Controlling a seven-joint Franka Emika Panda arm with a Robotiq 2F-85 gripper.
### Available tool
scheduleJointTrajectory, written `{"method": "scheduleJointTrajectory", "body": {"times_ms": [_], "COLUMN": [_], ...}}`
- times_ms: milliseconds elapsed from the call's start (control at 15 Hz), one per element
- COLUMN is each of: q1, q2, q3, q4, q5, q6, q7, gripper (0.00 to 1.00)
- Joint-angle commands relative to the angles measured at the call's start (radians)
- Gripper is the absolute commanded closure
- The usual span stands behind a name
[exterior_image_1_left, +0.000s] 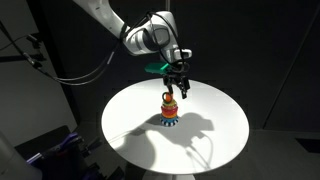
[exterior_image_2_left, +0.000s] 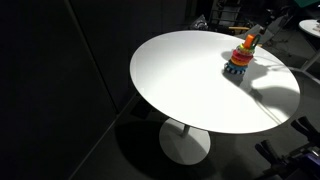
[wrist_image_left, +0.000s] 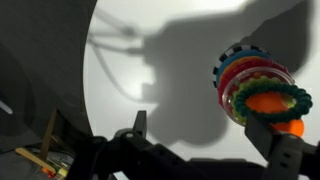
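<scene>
The gripper (exterior_image_1_left: 176, 88) hangs, slightly tilted, to one side of a ring stacking toy (exterior_image_1_left: 170, 110), its fingertips level with the toy's top and just beside it. In the wrist view the two fingers (wrist_image_left: 138, 125) stand wide apart at the bottom of the picture. The jaws are open and nothing is held between them. The toy (wrist_image_left: 262, 92) sits to one side of the gap, close to one finger, but whether that finger touches it cannot be told.

The toy stands upright on a round white table (exterior_image_1_left: 130, 128), well in from the rim and a little off the middle. In an exterior view (exterior_image_2_left: 240, 58) it looks nearer the far edge than the near one. Its rings are stacked from a wide blue-and-white one at the base, through red and yellow ones, to a green ring and an orange knob on top.

The white arm (exterior_image_1_left: 115, 22) reaches in from above the far edge of the worktop. Arm and toy throw a dark shadow (exterior_image_1_left: 195, 130) across the table toward its near edge. The table rests on a single pedestal foot (exterior_image_2_left: 185, 142) on a dark floor
</scene>
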Motion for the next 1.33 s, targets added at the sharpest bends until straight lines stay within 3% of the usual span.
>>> {"method": "scheduleJointTrajectory", "body": {"times_ms": [0,467,1267], "q1": [-0.006,-0.009,-0.014], "q2": [-0.013,-0.043,-0.09], "q3": [0.004,0.026,0.101], "q4": [-0.006,-0.025,-0.116], "q5": [-0.028,0.009,0.179], "q6": [0.013,0.055,0.071], "q7": [0.03,0.006,-0.022], "gripper": [0.0,0.0,0.0]}}
